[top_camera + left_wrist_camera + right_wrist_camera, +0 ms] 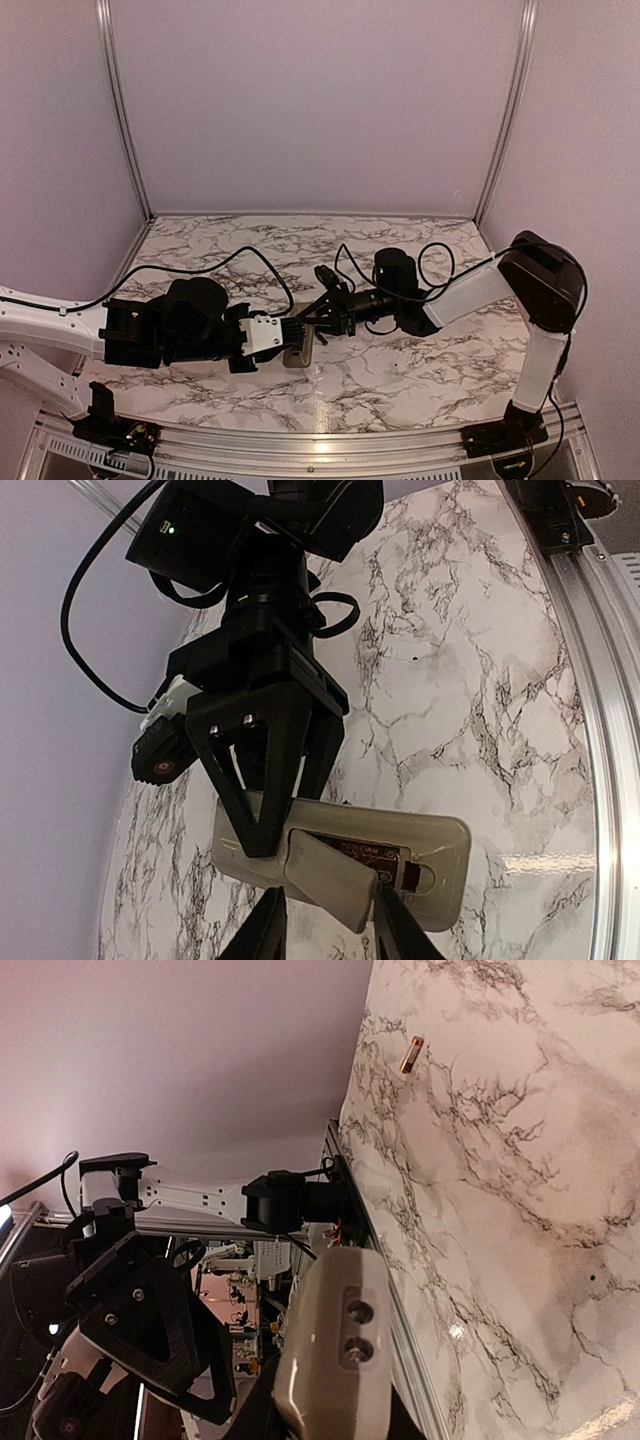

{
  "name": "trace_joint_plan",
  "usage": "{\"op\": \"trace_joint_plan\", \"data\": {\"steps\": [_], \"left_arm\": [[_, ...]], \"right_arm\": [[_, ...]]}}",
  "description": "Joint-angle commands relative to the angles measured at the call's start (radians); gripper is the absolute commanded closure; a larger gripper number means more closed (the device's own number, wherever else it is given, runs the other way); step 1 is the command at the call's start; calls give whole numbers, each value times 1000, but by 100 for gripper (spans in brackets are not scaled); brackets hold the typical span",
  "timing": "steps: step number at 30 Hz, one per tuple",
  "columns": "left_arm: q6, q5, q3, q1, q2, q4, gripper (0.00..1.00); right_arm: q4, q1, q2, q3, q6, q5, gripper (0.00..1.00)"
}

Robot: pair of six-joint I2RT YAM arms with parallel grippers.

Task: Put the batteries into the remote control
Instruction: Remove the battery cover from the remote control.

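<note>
The remote control (pixel 440 845) lies back up on the marble, grey-beige, its dark recess (pixel 365 855) uncovered; I cannot tell if a battery is inside. It also shows in the top view (pixel 298 357). Its loose cover (pixel 335 875) sits tilted between the fingers of my left gripper (pixel 325 920), which is shut on it. My right gripper (pixel 285 825) comes from above, jaws closed on the remote's left end. In the top view the left gripper (pixel 292 338) and right gripper (pixel 322 322) meet over the remote. One battery (pixel 412 1055) lies alone on the marble.
The remote's end fills the lower right wrist view. A metal rail (pixel 600 680) runs along the table's near edge. Black cables (pixel 250 260) trail over the marble behind both arms. Purple walls enclose the table.
</note>
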Motion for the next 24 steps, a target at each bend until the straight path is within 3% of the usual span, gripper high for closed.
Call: {"op": "trace_joint_plan", "data": {"steps": [1, 17, 24], "left_arm": [[-1, -35, -9, 9, -6, -52, 68], [-8, -17, 5, 9, 16, -52, 66], [-49, -17, -2, 9, -13, -16, 51]], "right_arm": [[47, -5, -40, -5, 9, -51, 100], [127, -23, -39, -21, 64, -52, 100], [141, -36, -34, -33, 64, -46, 100]]}}
